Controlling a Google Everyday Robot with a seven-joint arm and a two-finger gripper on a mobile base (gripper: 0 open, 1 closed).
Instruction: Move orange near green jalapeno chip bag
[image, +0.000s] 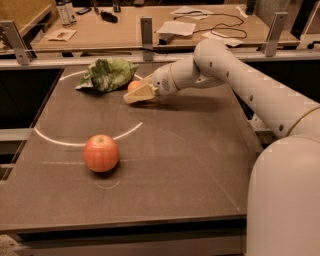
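Note:
The orange (132, 85) is small and round, and only its top shows between the pale fingers of my gripper (138, 93). The gripper is open around it, low over the table, just right of the green jalapeno chip bag (107, 74). The bag is crumpled and shiny light green, lying at the table's back left. The orange is a short gap from the bag's right edge. My white arm (235, 75) reaches in from the right.
A larger red-orange apple (101, 153) sits at the front left of the brown table (190, 165). A white curved line (65, 142) crosses the tabletop. A desk with papers and cables (200, 25) stands behind a metal rail.

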